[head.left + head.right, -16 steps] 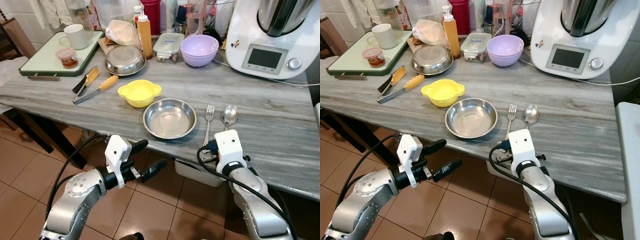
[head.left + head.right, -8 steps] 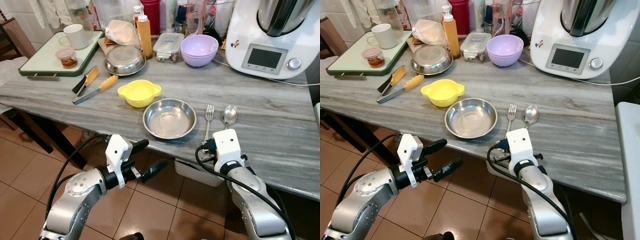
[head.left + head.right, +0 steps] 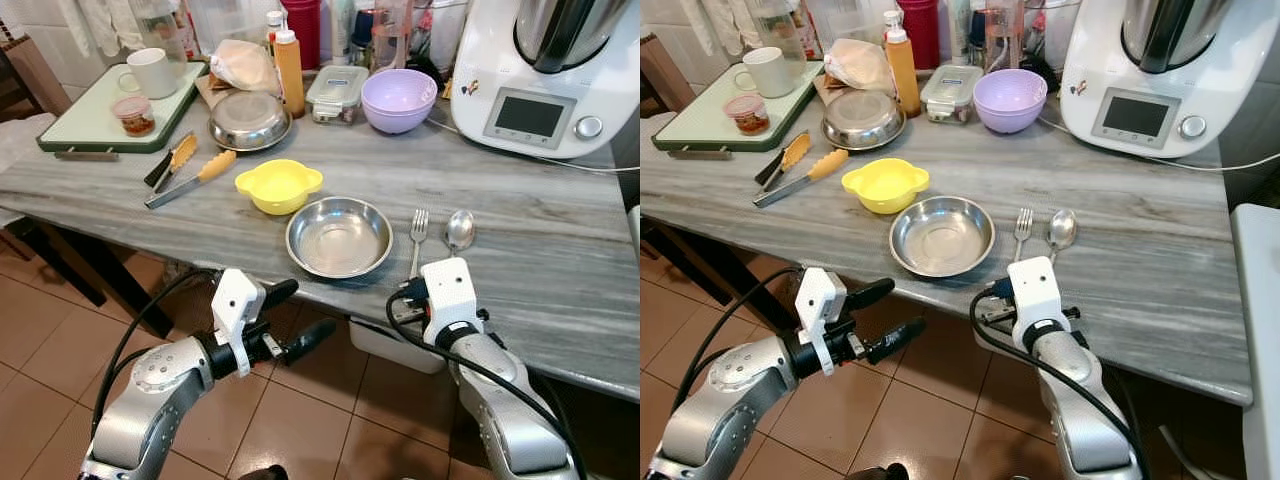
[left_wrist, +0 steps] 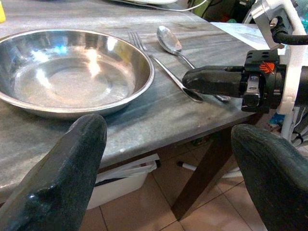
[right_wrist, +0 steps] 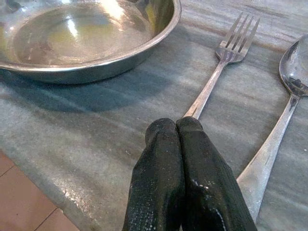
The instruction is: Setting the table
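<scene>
The grey marble worktop carries a steel bowl near its front edge, with a fork and spoon just beside it. My right fingers are pressed together over the fork's handle end. My left fingers hang spread just off the edge.

a grey streaked stone counter runs across the room on dark legs, over a floor of reddish-brown tiles with pale grout. behind it the wall is pale tile, with cloths hanging against it. a dark wooden chair stands at the far left. a white bin sits under the counter. light is bright and even.
</scene>
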You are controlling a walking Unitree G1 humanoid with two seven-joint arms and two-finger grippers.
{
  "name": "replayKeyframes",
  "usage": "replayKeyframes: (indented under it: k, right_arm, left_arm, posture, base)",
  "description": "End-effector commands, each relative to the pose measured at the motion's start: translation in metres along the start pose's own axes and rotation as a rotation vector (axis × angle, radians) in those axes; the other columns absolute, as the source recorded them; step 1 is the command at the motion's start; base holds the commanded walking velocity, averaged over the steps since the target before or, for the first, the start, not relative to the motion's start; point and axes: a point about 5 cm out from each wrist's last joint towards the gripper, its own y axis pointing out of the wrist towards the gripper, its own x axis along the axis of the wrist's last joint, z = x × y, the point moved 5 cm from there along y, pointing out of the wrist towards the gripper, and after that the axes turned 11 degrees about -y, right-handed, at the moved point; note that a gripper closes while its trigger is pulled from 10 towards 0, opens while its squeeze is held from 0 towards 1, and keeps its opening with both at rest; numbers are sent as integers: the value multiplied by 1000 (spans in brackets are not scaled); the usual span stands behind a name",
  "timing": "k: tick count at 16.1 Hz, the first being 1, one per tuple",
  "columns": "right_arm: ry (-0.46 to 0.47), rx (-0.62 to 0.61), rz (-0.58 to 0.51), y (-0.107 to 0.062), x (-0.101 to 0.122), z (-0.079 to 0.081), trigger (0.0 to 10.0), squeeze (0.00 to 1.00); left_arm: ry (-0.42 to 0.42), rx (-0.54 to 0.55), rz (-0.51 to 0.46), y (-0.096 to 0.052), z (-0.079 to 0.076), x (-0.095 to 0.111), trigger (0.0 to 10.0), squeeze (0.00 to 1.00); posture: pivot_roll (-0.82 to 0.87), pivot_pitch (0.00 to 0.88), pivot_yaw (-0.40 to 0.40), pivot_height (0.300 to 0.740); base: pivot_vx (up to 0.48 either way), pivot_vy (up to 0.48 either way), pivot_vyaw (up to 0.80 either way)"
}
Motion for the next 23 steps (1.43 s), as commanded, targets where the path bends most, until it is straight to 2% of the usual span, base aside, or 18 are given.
replayKeyframes:
  k: [1,3,9,13,16,23]
  right_arm:
    - [4,12,-16,0,4,3,0,0]
    - [2,1,-15,0,3,0,0,0]
    - [-12,-86,-109,-5,22,-17,0,0]
    - [-18,-139,-30,-5,6,-28,0,0]
    - [26,-86,6,-2,1,-18,0,0]
    - [64,-30,39,-2,-3,-7,0,0]
  left_arm:
    - [17,-14,-7,1,-3,5,10000,0]
    - [17,-14,-7,1,-3,5,10000,0]
    - [18,-17,-7,1,-3,7,10000,0]
    - [17,-21,-4,2,-4,6,10000,0]
    - [16,-22,-1,2,-4,5,10000,0]
    - [10,-18,4,1,-3,1,10000,0]
  posture:
    - [-32,124,73,740]
    - [-32,124,73,740]
    - [-36,123,76,740]
    - [-40,123,76,740]
    - [-40,122,74,740]
    - [-37,127,71,740]
  base:
    - [0,0,0]
    - [0,0,0]
    - [0,0,0]
    - [0,0,0]
    - [0,0,0]
    - [0,0,0]
